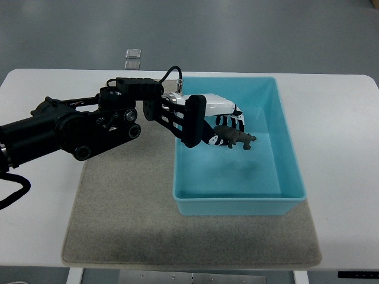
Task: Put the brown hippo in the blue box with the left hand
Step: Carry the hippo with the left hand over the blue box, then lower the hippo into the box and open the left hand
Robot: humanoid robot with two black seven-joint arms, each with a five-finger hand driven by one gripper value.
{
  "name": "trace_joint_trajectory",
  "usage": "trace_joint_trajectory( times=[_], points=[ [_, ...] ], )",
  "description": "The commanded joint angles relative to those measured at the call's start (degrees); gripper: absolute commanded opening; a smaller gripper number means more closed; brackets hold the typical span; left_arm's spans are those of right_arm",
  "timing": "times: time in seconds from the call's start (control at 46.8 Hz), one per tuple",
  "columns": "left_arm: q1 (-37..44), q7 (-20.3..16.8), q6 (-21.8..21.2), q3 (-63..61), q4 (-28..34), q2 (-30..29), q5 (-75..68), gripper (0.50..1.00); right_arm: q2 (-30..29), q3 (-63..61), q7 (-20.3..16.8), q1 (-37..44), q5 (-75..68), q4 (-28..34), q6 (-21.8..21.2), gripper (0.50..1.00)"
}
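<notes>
My left arm comes in from the left edge and reaches over the blue box (290, 171). The left hand (220, 125) hangs above the box's far-left part, its black and white fingers (237, 120) curled around a small brown hippo (233, 138). The hippo is held just above the box floor, its head pointing right. I cannot tell whether it touches the bottom. The right arm does not show.
The box stands on a grey felt mat (130, 219) on a white table (337, 118). Two small silvery squares (132, 58) lie on the floor beyond the table's far edge.
</notes>
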State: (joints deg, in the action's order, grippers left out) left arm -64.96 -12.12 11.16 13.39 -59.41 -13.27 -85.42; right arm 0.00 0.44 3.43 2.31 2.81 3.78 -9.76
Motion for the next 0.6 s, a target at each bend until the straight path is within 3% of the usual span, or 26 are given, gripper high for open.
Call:
trace_joint_trajectory(
  times=[0.0,0.577],
  points=[
    [0.0,0.0,0.0,-1.2,0.0,0.0,0.0,0.5,0.0,0.0,0.0,0.0,0.0,0.0,0.0,0.936],
    [0.5,0.0,0.1,-1.7,0.0,0.5,0.1,0.5,0.0,0.0,0.0,0.0,0.0,0.0,0.0,0.936]
  ],
)
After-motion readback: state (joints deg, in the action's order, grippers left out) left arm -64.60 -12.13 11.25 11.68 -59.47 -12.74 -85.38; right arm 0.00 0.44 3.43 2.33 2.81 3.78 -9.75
